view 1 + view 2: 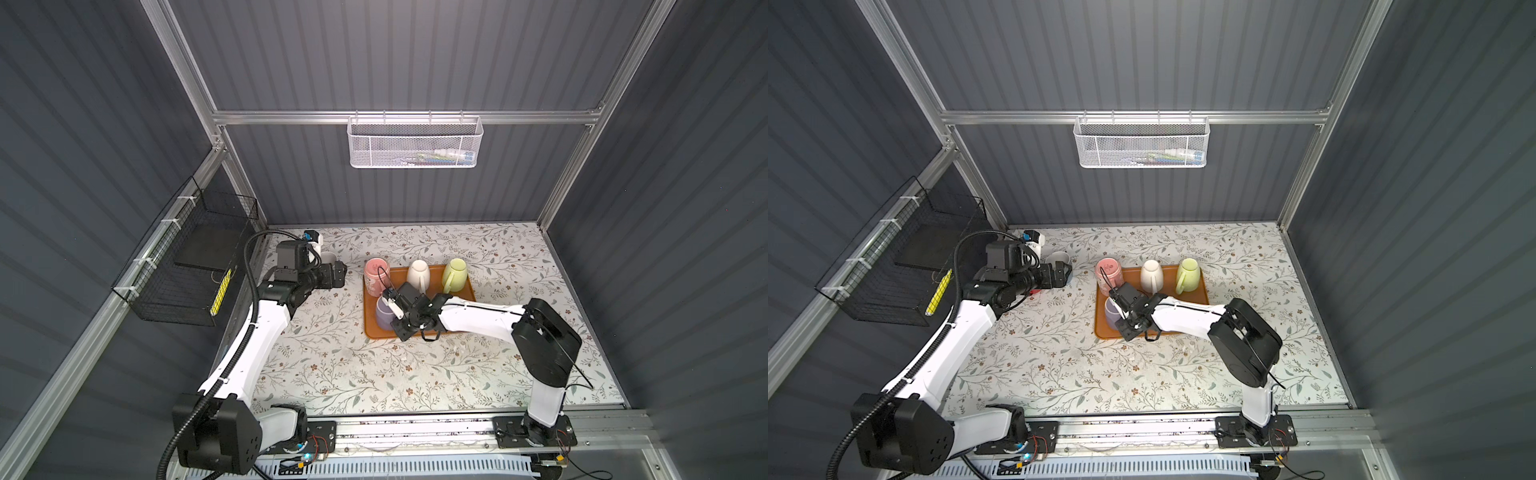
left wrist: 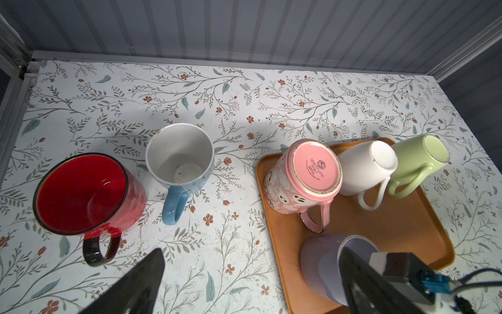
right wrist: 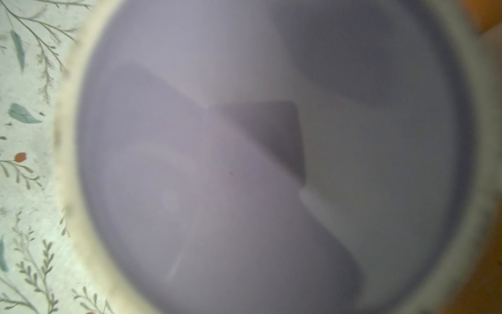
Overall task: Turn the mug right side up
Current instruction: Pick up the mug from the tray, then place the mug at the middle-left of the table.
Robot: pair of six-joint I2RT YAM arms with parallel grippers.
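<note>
The right tool held the purple mug tight by its rim, likely to tip it upright. The left tool sat aside, jaws apart.

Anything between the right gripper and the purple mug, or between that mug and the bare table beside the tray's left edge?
Nothing: the right gripper is shut on the wall of the purple mug. Toward the table only the low rim of the tray lies in the way; the pink mug and open left gripper sit farther back.
</note>
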